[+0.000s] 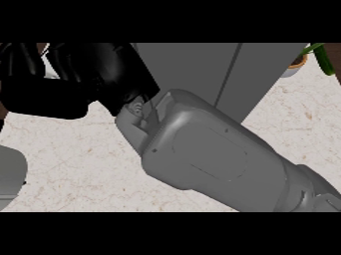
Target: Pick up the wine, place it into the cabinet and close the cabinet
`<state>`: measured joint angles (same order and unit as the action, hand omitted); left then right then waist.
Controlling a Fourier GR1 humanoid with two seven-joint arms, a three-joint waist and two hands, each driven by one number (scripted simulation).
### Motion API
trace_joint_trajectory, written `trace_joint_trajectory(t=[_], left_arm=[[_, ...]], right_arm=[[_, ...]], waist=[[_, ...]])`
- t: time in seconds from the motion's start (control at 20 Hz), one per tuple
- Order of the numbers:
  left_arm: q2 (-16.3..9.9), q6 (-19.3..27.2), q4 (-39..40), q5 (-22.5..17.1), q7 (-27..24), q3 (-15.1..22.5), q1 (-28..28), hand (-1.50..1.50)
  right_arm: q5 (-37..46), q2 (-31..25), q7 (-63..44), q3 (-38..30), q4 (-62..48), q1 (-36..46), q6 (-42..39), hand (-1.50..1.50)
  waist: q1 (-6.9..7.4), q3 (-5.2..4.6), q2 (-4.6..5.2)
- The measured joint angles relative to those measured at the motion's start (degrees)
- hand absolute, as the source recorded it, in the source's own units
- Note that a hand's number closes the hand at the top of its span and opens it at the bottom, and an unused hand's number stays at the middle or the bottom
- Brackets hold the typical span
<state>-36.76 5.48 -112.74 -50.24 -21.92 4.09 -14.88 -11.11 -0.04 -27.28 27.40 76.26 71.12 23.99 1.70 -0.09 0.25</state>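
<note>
Right forearm (225,159) fills the foreground, crossing up-left over the counter (78,159). Right hand (70,74) at top left by the cabinet (203,64), fingers curled; can't tell what it holds. Wine not visible. Plant (306,57) far right

The big grey arm (218,159) hides much of the cabinet (203,64). The plant (317,57) is cut off at the top corner. The wine cannot be seen.
</note>
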Motion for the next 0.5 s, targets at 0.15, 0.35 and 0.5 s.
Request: trace_joint_trajectory(t=[0.15, 0.35, 0.5], left_arm=[[0.2, 0.0, -0.2, 0.3, 1.0, -0.7, 0.5, -1.5], [1.1, -0.4, 0.6, 1.1, 1.6, -0.9, 1.1, -1.5], [1.6, -0.7, 1.0, 1.7, 1.7, -0.7, 1.3, -1.5]], right_arm=[[-1.3, 0.1, 3.6, -2.4, -5.5, 1.1, -2.5, 1.5], [-2.4, 0.1, 8.6, -4.0, -8.9, 0.7, -6.8, 1.5], [-3.1, -0.1, 11.0, -5.1, -10.8, 0.6, -9.7, 1.5]], waist=[[-0.04, -0.04, -0.26], [-0.08, -0.25, -1.11], [0.06, -0.39, -1.6]])
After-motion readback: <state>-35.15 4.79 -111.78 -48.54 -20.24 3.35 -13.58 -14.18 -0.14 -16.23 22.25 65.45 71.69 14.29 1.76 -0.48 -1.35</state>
